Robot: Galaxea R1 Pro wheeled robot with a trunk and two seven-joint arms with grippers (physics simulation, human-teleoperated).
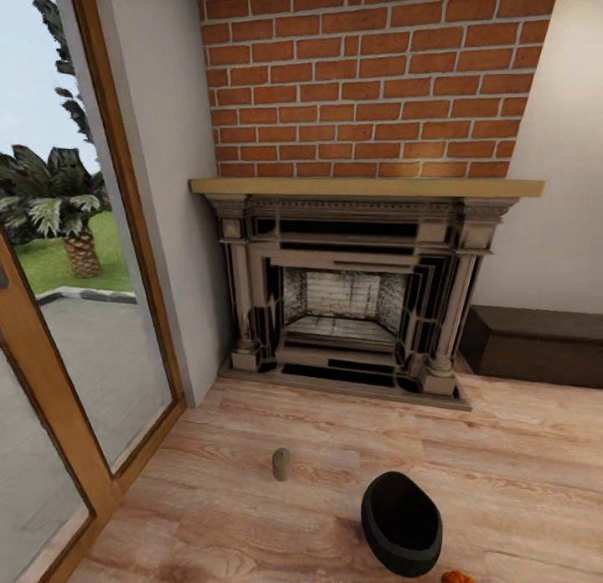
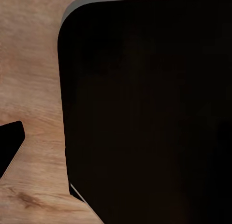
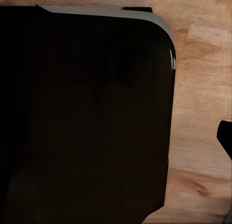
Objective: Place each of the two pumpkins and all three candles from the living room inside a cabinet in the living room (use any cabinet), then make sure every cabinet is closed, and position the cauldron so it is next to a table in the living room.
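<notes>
cauldron first: the matte black rounded pot [image 1: 401, 523] sits on the pale wooden plank floor [image 1: 251, 516] in the near foreground of the head view, tipped so its dark open mouth faces up and toward the camera. just beside it, at the very bottom edge of that view, a sliver of a bright orange ribbed pumpkin [image 1: 456, 577] peeks in. to the cauldron's left, apart from it, a short stubby tan-olive wax candle [image 1: 281, 464] stands upright on the floor. farther back, a beige and black carved fireplace [image 1: 352, 302] with a light wooden mantel shelf [image 1: 366, 187] sits under a red brick chimney wall [image 1: 377, 72]. to its right, against the wall, stands a long low dark brown wooden cabinet [image 1: 536, 344], its front shut. a tall wood-framed glass door [image 1: 75, 348] on the left looks out on a palm and grass. both wrist views show a large black rounded panel over the plank floor; whether either gripper's jaws are apart or together, i cannot tell.
</notes>
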